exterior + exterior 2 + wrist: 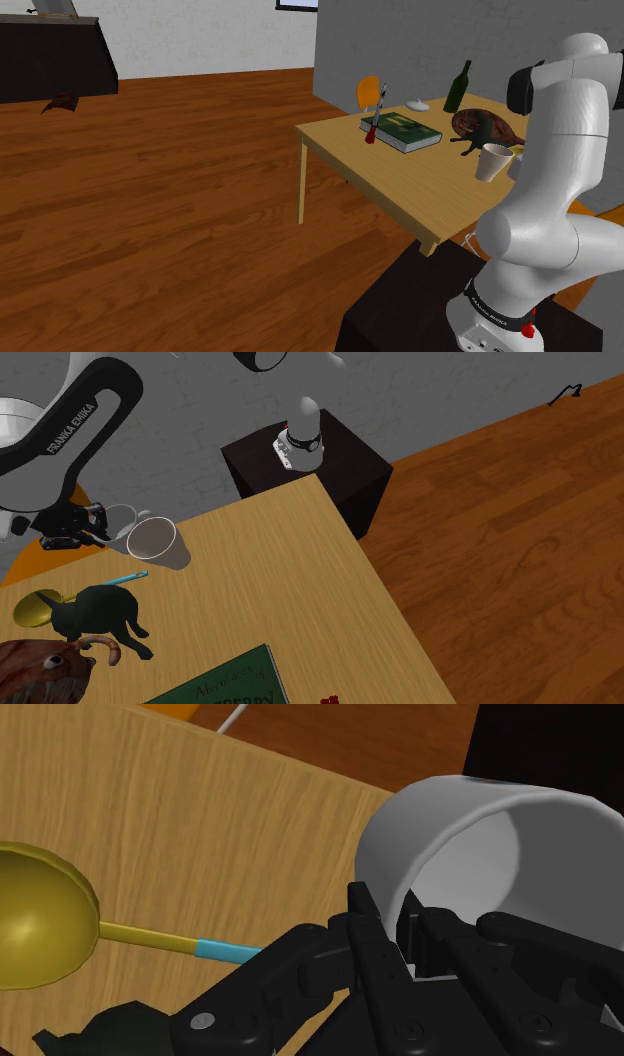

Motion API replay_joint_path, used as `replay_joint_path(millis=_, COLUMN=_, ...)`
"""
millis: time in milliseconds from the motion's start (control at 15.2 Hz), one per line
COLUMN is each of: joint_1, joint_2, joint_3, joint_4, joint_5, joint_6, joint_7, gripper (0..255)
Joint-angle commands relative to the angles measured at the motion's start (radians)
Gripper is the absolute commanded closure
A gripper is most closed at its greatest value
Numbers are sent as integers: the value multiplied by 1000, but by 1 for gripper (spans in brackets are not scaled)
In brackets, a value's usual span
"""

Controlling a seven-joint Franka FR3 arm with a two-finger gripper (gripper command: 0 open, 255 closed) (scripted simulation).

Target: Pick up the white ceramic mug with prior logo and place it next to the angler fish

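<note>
My gripper (103,524) is shut on the white mug (158,542), clasping its wall away from the handle. In the wrist view the black fingers (375,939) pinch the rim of the mug (450,834). The mug is tilted only slightly, with its mouth facing up. It is at the table edge near the arm (493,160). The brown angler fish (38,667) with bared teeth lies further along the table (486,125). Between mug and fish are a gold spoon (40,929) with a blue-tipped handle and a black four-legged figure (100,614).
On the wooden table (400,190) lie a green book (405,132) and a red-handled screwdriver (375,125). A dark green bottle (458,87) stands at the far side, with an orange chair (368,92) behind. The black stand (305,462) adjoins the table.
</note>
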Motion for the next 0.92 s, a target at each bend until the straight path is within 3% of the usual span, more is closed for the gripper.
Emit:
replay_joint_path(millis=0, joint_1=-1, joint_2=9, joint_3=5, joint_4=-15, joint_5=8, joint_6=23, joint_7=-6, gripper=255)
replay_joint_path(millis=660, joint_1=-3, joint_2=19, joint_3=10, joint_4=-27, joint_5=16, joint_6=42, joint_7=-11, gripper=255)
replay_joint_path(millis=726, joint_1=-3, joint_2=19, joint_3=10, joint_4=-26, joint_5=16, joint_6=42, joint_7=-11, gripper=0)
replay_joint_path(millis=858, joint_1=-3, joint_2=19, joint_3=10, joint_4=-26, joint_5=16, joint_6=41, joint_7=-11, gripper=0)
